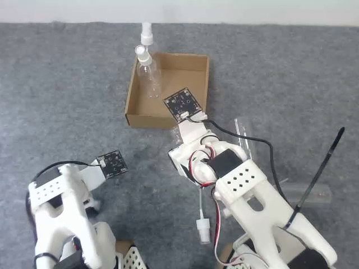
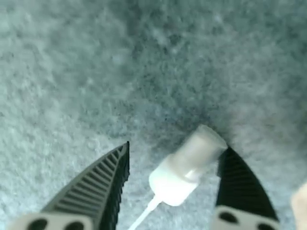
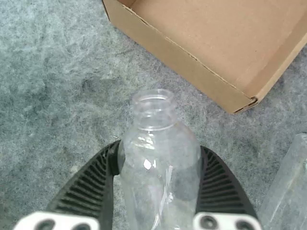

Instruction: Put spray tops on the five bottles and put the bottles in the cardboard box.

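Two grippers are each busy with half of one assembly. The right gripper (image 3: pixel 159 153) is clamped on an open bottle (image 3: pixel 158 201), jaws pressed to its sides, its bare neck toward the cardboard box (image 3: pixel 216 43) just beyond. The left gripper (image 2: pixel 176 147) has its jaws apart around a spray top (image 2: pixel 184 170). The cap is just beside one jaw and clear of the other, so it looks bracketed rather than gripped. The top rests on the grey mat (image 2: pixel 144 57).

Farther out, on the near side beside the right arm, a loose spray top (image 1: pixel 203 228) lies on the mat with its tube pointing away. To the right lie two clear bottles (image 1: pixel 245 137) (image 1: pixel 311 193), apparently without tops.

At the far side, one capped bottle (image 1: pixel 149 78) leans inside the box against its left wall. A second white top (image 1: pixel 147 33) stands at the far left corner; whether its bottle is inside the box or just behind it is unclear.

By this count, one bottle is finished and boxed, possibly two. The held bottle and the bracketed top look like the third pairing, not yet joined. The two bottles on the right remain to be fitted and placed.
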Robot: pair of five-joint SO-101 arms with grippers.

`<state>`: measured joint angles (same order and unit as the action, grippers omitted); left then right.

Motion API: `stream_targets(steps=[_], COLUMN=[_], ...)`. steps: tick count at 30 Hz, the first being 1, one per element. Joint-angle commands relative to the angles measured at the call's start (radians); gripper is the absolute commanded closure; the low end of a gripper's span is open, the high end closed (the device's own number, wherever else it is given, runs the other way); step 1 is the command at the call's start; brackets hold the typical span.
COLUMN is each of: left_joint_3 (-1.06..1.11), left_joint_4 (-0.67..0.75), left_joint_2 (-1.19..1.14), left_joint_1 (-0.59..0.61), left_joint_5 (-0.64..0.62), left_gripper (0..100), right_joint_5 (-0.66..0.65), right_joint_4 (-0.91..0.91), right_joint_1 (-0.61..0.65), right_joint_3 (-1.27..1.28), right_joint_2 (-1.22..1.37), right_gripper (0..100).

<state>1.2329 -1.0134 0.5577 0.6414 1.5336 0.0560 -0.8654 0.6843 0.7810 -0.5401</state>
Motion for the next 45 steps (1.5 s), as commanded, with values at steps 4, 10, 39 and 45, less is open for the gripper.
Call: stream_targets(steps=[4, 10, 39, 45], left_joint_3=[-0.01, -0.01, -0.349, -0.46], left_joint_4=[0.029, 0.028, -0.58, -0.586], left_joint_2=[0.005, 0.005, 0.006, 0.006], left_joint_1=[-0.006, -0.006, -0.008, -0.026], left_joint_5=[-0.015, -0.015, -0.092, -0.253], left_gripper=[84, 88, 99, 99], right_joint_5=[0.002, 0.002, 0.002, 0.002], right_joint_4=[0.021, 0.021, 0.021, 0.021], right_joint_1=[-0.015, -0.015, -0.015, -0.015], right_joint_3=[-0.005, -0.005, -0.005, -0.005], right_joint_2=[-0.05, -0.05, -0.051, -0.051], right_gripper=[89.2, 89.2, 89.6, 89.6])
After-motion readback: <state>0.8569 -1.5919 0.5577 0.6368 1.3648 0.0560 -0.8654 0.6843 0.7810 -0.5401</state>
